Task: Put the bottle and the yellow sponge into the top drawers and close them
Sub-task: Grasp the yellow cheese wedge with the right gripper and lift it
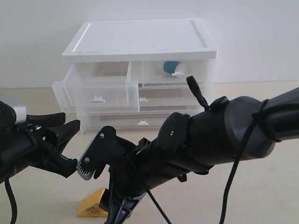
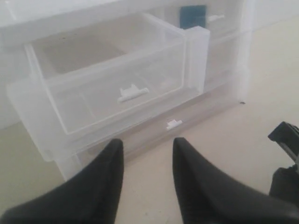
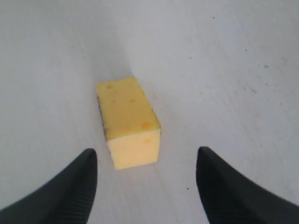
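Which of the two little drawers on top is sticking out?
The top drawer on the left, pulled forward and open. The right top drawer sits pushed in, with the bottle inside.

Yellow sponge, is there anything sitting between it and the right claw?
Nothing visible. In the right wrist view the yellow sponge lies on bare table directly ahead of the open right claw, with no other thing between them.

The exterior camera sits low behind the arms (image 1: 224, 135), facing the far cabinet (image 1: 140, 39). The left wrist camera looks slantwise down, close on the open left top drawer (image 2: 112, 79), shared with the exterior. The right wrist camera looks steeply down, close on the yellow sponge (image 3: 128, 123), likewise shared.
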You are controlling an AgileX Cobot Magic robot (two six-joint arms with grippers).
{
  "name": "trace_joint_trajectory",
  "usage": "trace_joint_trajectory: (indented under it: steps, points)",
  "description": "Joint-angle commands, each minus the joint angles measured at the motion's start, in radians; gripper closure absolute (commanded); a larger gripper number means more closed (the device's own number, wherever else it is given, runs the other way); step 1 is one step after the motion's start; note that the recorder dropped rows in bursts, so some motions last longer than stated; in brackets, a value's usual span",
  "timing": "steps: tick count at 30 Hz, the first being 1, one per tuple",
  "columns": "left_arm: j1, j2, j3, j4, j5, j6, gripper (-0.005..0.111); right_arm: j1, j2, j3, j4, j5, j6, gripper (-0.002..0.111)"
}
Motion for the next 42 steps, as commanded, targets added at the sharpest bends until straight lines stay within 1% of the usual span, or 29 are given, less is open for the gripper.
trace_joint_trajectory:
  steps: [1,5,9,11,12,15,21,29,37,38,39,41,42]
  points:
    - [0.033,-0.007,-0.030,0.088,0.084,-0.071,0.074,0.011,0.000,0.006,0.012,-0.021,-0.007,0.049]
    - [0.034,-0.007,-0.030,0.090,0.077,-0.074,0.074,0.018,0.011,0.006,0.012,-0.034,-0.010,0.049]
    - [0.034,-0.013,-0.031,0.093,0.098,-0.106,0.074,0.018,0.043,0.006,0.012,-0.045,-0.011,0.049]
    - [0.034,-0.023,-0.046,0.095,0.143,-0.106,0.074,0.018,0.053,0.004,0.012,-0.047,-0.011,0.049]
    - [0.034,-0.034,-0.063,0.105,0.201,-0.106,0.074,0.018,0.061,0.004,0.012,-0.055,-0.011,0.049]
    - [0.034,-0.051,-0.089,0.105,0.283,-0.111,0.074,0.018,0.073,0.004,0.018,-0.071,-0.011,0.049]
    - [0.034,-0.064,-0.091,0.115,0.314,-0.115,0.074,0.023,0.076,-0.020,0.036,-0.057,-0.011,0.049]
    - [0.034,-0.064,-0.094,0.112,0.324,-0.115,0.074,0.086,0.089,-0.048,0.043,-0.099,-0.022,0.049]
    - [0.034,-0.064,-0.094,0.112,0.326,-0.115,0.074,0.088,0.151,-0.070,0.041,-0.110,-0.022,0.049]
    - [0.034,-0.064,-0.094,0.112,0.326,-0.115,0.074,0.088,0.160,-0.074,0.041,-0.108,-0.022,0.050]
    - [0.034,-0.064,-0.094,0.112,0.326,-0.115,0.074,0.088,0.167,-0.079,0.041,-0.108,-0.022,0.054]
    - [0.034,-0.064,-0.094,0.112,0.326,-0.115,0.074,0.088,0.171,-0.083,0.041,-0.112,-0.022,0.066]
    - [0.034,-0.064,-0.094,0.112,0.326,-0.115,0.074,0.088,0.171,-0.083,0.041,-0.112,-0.022,0.075]
